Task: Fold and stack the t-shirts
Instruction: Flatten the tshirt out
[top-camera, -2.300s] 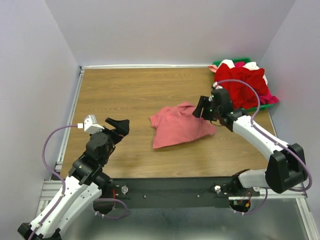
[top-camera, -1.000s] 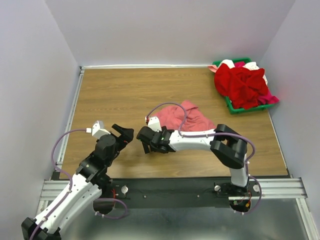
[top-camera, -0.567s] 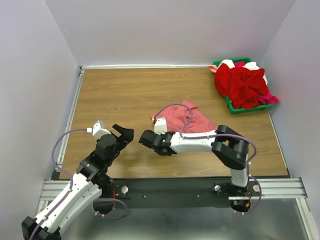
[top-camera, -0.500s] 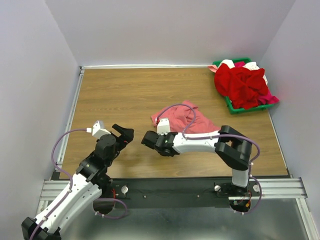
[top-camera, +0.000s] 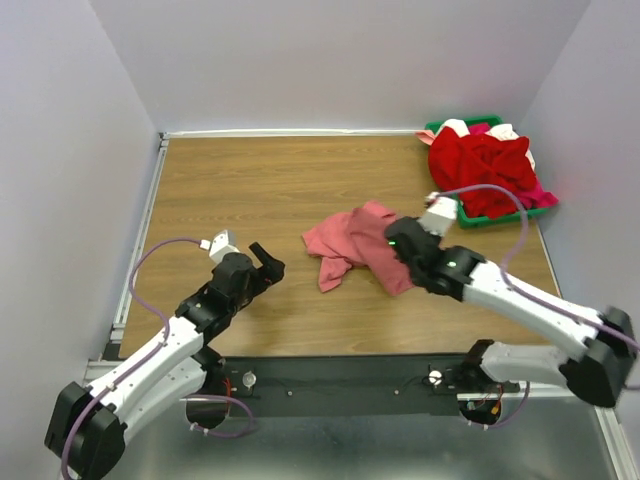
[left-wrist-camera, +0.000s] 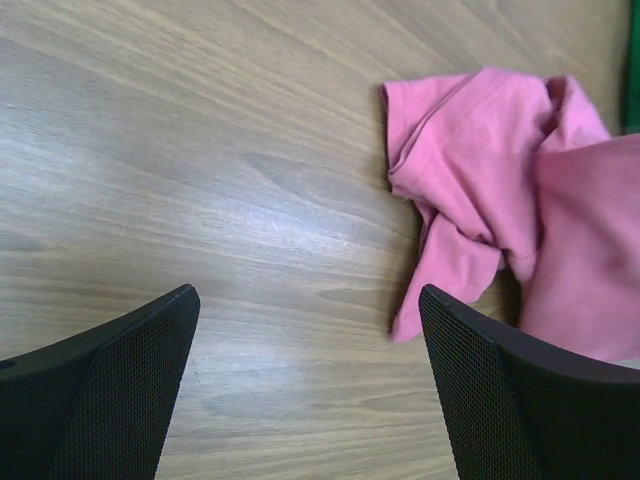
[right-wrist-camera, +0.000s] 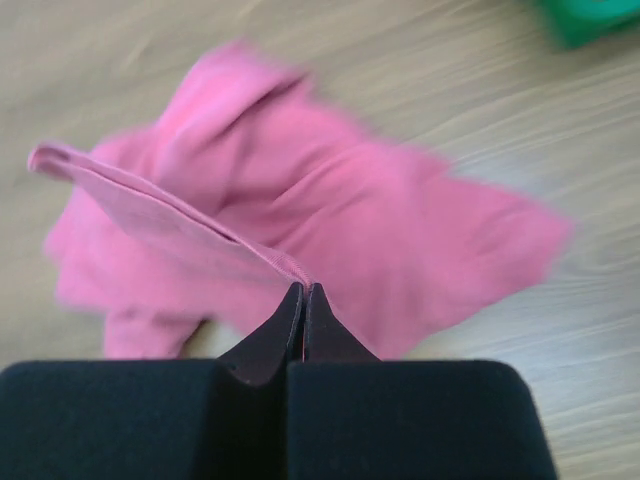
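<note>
Your right gripper (right-wrist-camera: 303, 296) pinches the pink t-shirt (top-camera: 348, 236) by a hem, mid-table; your left gripper (left-wrist-camera: 308, 300) hovers spread wide, left of it.

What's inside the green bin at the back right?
A heap of red shirts fills the green bin, with white cloth and pink cloth at its edges. Whatever lies beneath the heap is covered.

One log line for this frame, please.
right gripper shut on pink t-shirt hem | left gripper open over table | red shirts heaped in green bin
</note>
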